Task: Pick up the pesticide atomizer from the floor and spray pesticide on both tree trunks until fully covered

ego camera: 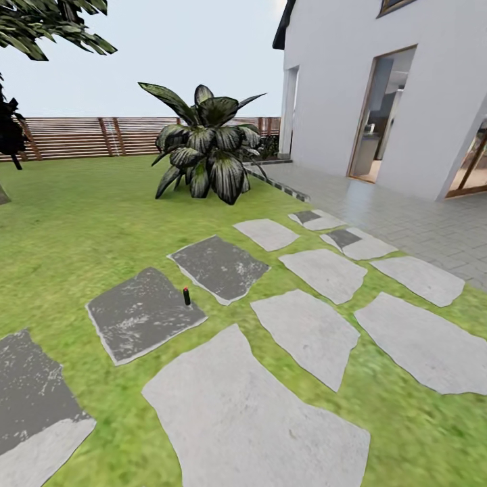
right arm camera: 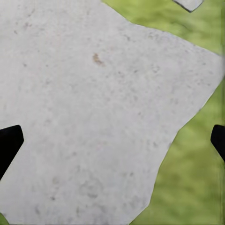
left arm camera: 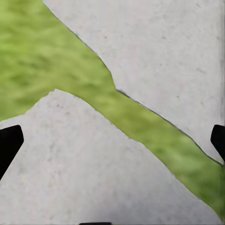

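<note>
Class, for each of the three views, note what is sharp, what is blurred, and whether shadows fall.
Head view: even light, no cast shadows; atomizer tiny but distinct, grass smeared. Left wrist view: soft stone, blurry grass, dark fingertips at the edges. Right wrist view: the same softness, stone speckled, no glare.

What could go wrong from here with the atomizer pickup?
1. The pesticide atomizer is small and stands upright on the edge of a dark stepping stone; a clumsy approach could probably tip it.
2. Both wrist views look down at pale stones and grass with nothing between the open claw tips, so the base must first drive closer.
</note>
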Robot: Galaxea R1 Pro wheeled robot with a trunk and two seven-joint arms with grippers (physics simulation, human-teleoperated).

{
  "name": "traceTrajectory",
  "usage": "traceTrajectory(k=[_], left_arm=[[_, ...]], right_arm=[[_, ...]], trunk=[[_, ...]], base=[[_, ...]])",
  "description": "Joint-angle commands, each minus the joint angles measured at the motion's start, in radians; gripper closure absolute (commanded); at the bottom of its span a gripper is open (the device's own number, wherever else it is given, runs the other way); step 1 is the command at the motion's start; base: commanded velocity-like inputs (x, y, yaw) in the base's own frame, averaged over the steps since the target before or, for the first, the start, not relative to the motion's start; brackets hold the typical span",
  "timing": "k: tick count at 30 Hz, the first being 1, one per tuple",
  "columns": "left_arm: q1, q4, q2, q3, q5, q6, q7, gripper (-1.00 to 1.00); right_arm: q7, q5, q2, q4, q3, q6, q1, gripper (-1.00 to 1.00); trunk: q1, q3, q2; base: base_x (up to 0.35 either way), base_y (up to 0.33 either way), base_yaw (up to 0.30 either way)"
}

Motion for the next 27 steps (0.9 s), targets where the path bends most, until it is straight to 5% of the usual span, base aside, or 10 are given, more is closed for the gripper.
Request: traceTrajectory(k=[1,27], left_arm=[[0.000,0.000,0.000,0.000,0.000,0.000,0.000,-1.00],[0.000,0.000,0.000,0.000,0.000,0.000,0.000,-1.00]], right_arm=[[0.000,0.000,0.000,0.000,0.000,0.000,0.000,-1.00],[-0.002,0.000,0.000,0.001,0.000,0.000,0.000,-1.00]], trunk=[[0.000,0.000,0.000],[0.000,0.000,0.000]], base=[[0.278,-0.166,0.000],[0.278,-0.166,0.000]])
